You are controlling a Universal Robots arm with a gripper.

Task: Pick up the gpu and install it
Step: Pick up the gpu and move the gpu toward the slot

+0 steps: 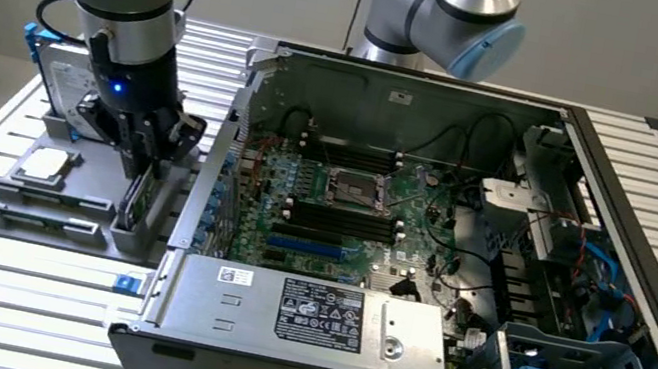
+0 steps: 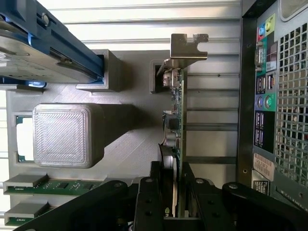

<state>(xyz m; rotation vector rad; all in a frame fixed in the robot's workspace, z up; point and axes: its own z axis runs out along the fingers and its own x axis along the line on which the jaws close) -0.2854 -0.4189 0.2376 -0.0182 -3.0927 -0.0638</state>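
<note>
The gpu (image 2: 178, 106) stands on edge in a slot of the grey holder (image 2: 130, 139), its silver bracket (image 2: 187, 48) at one end. My gripper (image 2: 172, 168) straddles the card, one black finger (image 2: 156, 173) against its cooler side and the other against its back, so it is shut on the card. In the exterior view the gripper (image 1: 149, 168) reaches straight down into the holder (image 1: 52, 217) at the exterior view's left, beside the open computer case (image 1: 431, 223). The gpu (image 1: 139, 202) is mostly hidden behind the fingers there and still sits in its slot.
On the holder lie a silver hard drive in a blue frame (image 1: 57, 76), a square CPU chip (image 1: 45, 163) and memory sticks (image 2: 48, 185). The case holds the motherboard with blue slots (image 1: 306, 241). A second arm (image 1: 448, 13) stands behind the case.
</note>
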